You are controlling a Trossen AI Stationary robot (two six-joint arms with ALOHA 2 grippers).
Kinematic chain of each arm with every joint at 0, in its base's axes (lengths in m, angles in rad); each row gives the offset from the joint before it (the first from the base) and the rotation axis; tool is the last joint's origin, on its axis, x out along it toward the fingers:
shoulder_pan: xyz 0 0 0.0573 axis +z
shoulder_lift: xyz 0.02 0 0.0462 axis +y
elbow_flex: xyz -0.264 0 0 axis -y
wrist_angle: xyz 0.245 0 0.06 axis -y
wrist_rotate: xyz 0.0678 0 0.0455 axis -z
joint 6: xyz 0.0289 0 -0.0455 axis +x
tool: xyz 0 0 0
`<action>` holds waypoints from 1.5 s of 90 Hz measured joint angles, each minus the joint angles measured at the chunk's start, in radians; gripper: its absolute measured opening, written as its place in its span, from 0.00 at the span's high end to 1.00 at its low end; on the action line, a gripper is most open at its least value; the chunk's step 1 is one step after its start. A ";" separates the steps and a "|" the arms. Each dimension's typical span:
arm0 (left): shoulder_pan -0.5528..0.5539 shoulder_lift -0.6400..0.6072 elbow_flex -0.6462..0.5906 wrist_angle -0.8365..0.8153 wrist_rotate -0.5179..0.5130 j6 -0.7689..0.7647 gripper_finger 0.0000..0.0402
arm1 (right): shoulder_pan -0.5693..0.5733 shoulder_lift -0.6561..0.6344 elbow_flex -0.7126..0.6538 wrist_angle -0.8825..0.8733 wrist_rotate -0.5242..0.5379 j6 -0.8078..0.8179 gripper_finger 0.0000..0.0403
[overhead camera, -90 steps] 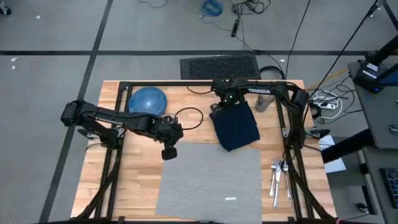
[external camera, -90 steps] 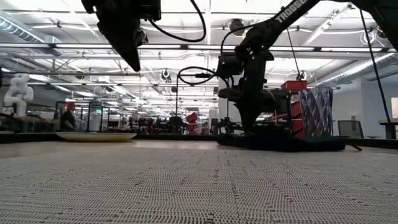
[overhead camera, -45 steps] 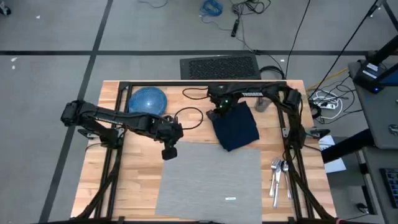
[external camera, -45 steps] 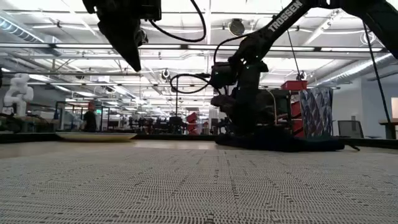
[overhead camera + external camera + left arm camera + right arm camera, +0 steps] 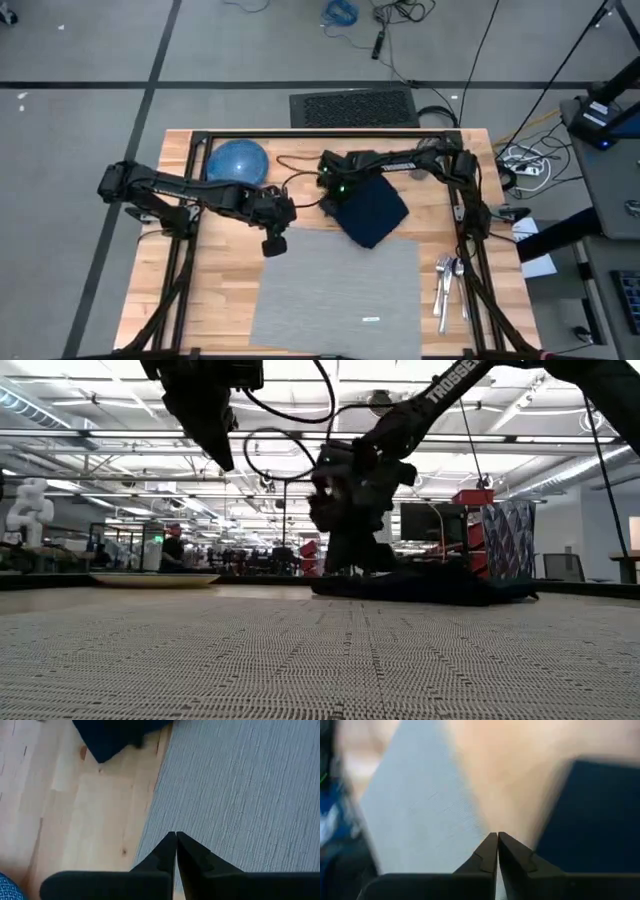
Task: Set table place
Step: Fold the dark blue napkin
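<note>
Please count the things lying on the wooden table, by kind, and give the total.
Placemat: 1
Navy napkin: 1
Blue dish: 1
Grey cup: 1
Pieces of cutlery: a small pile at the right edge, the number cannot be told
Total: 4 things plus the cutlery

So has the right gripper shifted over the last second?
Yes. In the high view the right gripper has swung toward the blue dish, dragging the navy napkin along and turning it against the grey placemat.
</note>
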 joint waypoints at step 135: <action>0.000 0.000 0.000 0.065 -0.001 -0.007 1.00 | -0.293 -0.034 0.000 -0.257 0.320 0.112 1.00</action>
